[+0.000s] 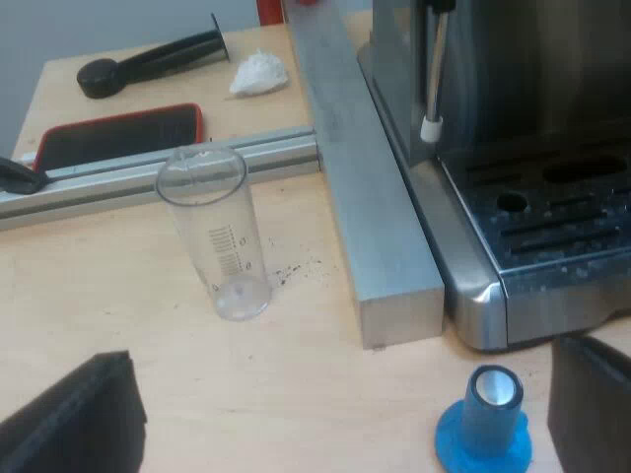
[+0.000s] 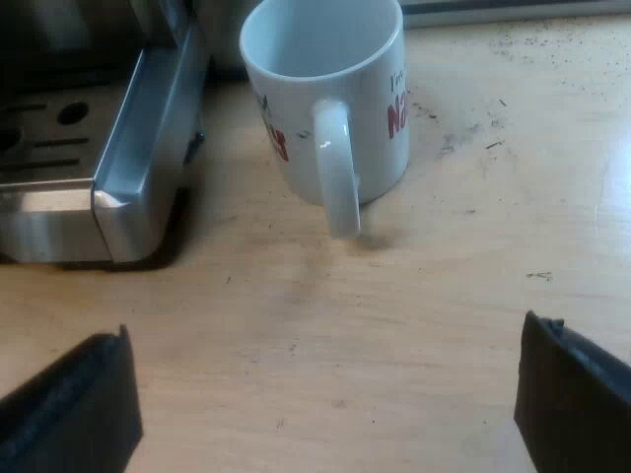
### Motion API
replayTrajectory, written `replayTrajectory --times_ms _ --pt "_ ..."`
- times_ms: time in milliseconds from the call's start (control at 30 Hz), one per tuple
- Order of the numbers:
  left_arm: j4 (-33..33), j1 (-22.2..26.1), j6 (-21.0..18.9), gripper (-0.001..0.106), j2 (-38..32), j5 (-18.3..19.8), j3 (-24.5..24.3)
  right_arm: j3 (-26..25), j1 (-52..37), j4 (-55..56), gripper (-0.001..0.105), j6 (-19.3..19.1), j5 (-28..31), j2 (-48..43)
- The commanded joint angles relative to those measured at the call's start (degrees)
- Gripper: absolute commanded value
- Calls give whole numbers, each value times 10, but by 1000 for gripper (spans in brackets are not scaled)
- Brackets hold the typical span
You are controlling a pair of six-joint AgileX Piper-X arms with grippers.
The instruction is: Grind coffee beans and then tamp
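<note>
left wrist: left gripper (image 1: pixel 335 419) fingers wide, empty. blue tamper (image 1: pixel 485 426) stands between them, near one finger, just off the machine (image 1: pixel 523 148) corner. glass (image 1: pixel 219 236) upright farther off; a metal bar (image 1: pixel 365 187) lies between it and the machine. beyond: red-edged slab (image 1: pixel 118 136), black tool (image 1: pixel 148 61), white wad (image 1: pixel 258 72).

right wrist: right gripper (image 2: pixel 325 414) wide, empty. mug (image 2: pixel 330 89) upright ahead, handle toward it, beside the tray (image 2: pixel 148 148).

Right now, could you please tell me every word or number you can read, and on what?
"Na": red letters on the mug, cut off by its curve.
Small script above them: too blurred to read.
Scale figures on the measuring glass: too small to read.
</note>
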Motion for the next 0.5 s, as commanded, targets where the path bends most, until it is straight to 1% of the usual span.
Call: replayTrajectory --times_ms 33,500 --pt "-10 2 1 84 -78 3 -1 -4 0 0 79 -3 -1 -25" --pt "-10 2 1 83 -78 3 -1 -4 0 0 79 -3 -1 -25"
